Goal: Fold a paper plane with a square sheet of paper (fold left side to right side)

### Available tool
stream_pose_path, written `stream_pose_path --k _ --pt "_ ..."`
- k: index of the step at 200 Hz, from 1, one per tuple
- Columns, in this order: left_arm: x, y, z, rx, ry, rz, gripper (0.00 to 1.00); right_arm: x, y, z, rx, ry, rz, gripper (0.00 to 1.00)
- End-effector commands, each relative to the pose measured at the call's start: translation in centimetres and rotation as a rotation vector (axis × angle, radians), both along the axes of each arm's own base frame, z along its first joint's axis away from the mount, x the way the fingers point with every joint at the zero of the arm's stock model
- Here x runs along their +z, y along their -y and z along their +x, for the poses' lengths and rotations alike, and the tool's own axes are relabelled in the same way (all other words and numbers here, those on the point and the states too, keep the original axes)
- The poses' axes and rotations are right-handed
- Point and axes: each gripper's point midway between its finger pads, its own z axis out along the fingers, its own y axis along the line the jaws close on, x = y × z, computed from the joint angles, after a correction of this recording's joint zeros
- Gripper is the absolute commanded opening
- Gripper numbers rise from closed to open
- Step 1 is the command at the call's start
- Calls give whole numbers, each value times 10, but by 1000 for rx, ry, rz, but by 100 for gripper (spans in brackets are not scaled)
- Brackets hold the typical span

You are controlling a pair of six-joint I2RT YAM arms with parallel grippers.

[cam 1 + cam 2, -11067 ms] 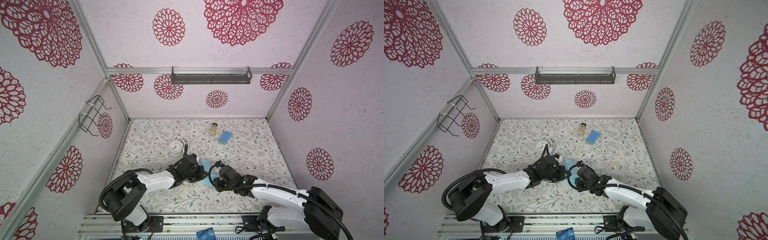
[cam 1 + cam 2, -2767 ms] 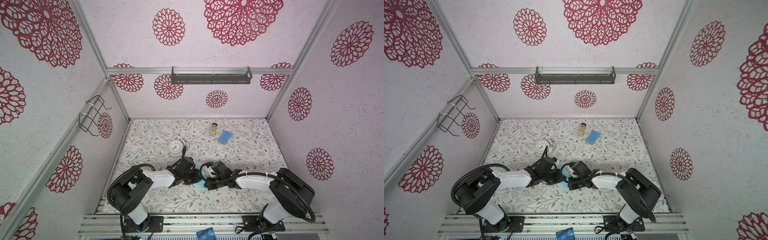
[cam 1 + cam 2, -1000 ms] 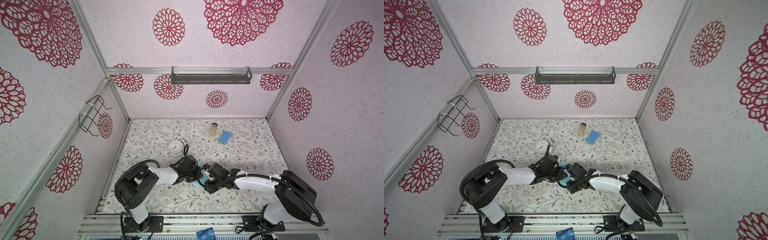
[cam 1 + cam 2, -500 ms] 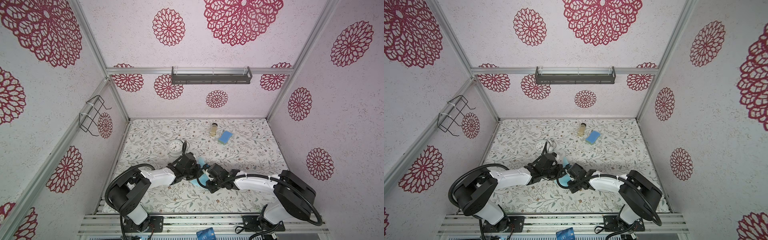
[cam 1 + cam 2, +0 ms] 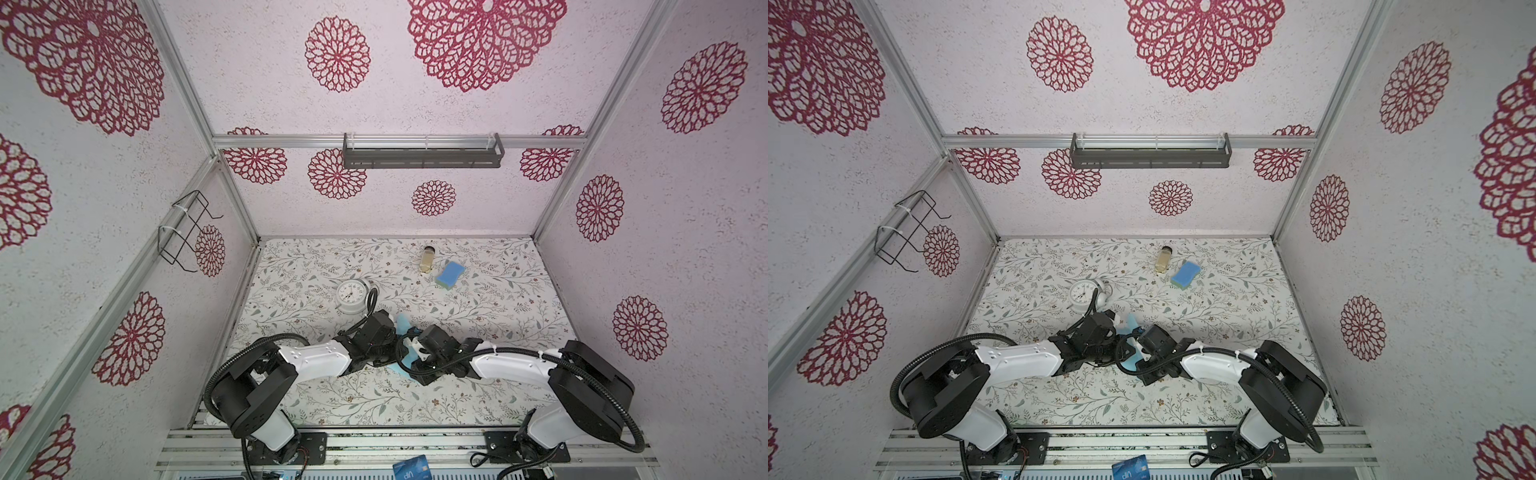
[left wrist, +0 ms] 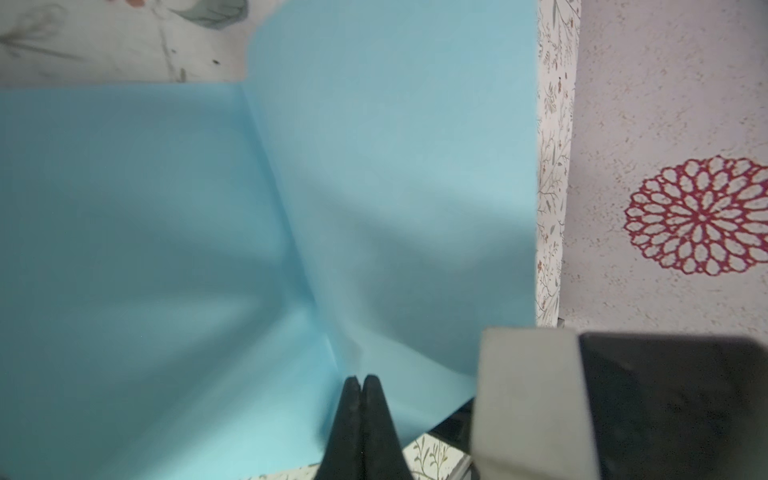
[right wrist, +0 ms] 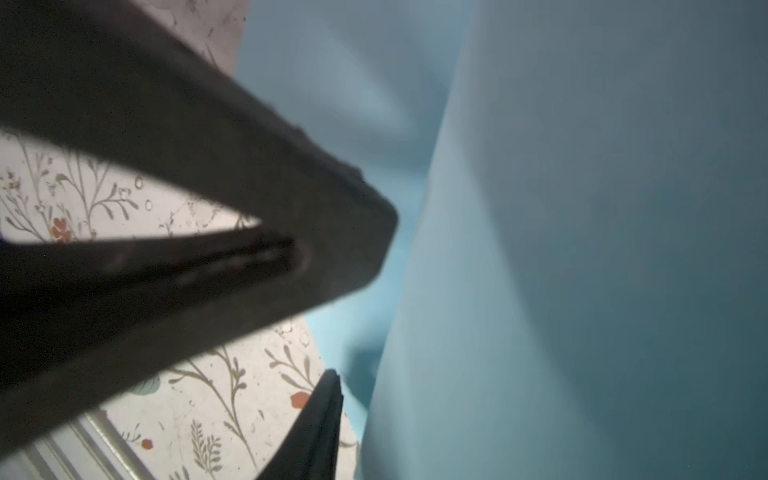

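Note:
The square sheet of paper (image 5: 402,323) is light blue and lies mid-table, creased, with one flap (image 6: 395,187) standing up and the other part (image 6: 124,249) flat. My left gripper (image 6: 360,379) is shut, its tips resting on the sheet at the foot of the crease; I cannot tell whether paper is pinched between them. My right gripper (image 5: 409,353) faces it from the right. One of its fingers (image 7: 326,411) stands clear of the raised flap (image 7: 582,249), which hides the other finger. A paper plane is not in view.
A white clock (image 5: 351,294) stands just behind the left gripper. A small bottle (image 5: 428,258) and a blue sponge (image 5: 450,274) lie at the back. A dark blue card (image 5: 410,470) rests on the front rail. A wire rack (image 5: 185,230) hangs on the left wall.
Both grippers stay together at the sheet. The left arm's elbow has swung a little to the left. The raised blue flap keeps about the same place.

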Motion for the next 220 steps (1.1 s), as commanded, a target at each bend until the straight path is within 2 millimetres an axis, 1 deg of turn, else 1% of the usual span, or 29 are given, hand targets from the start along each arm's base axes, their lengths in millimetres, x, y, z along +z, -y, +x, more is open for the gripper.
stream_pose_path --k 1,17,37,71,97,139,174,193,220 --pt "0 -15 3 67 11 38 0 7 11 -4 -12 -14 -15 39" --pt "-6 -17 1 68 -3 55 0 15 10 -1 -23 2 -7 41" --pt "-14 -16 -2 61 -23 56 0 26 10 5 -37 24 4 42" --pt "-24 -13 -2 61 -38 38 0 37 7 12 -47 47 14 42" --pt "-29 -13 -4 62 -46 38 0 38 2 16 -48 50 19 37" --pt "-37 -13 -9 65 -60 26 0 34 -5 19 -53 40 34 25" --pt "-42 -14 -12 63 -68 21 0 35 -12 24 -49 39 45 19" --pt "-43 -13 -14 62 -67 14 0 35 -15 24 -45 33 51 13" --pt "-45 -13 -16 63 -69 8 0 30 -18 23 -39 12 55 7"
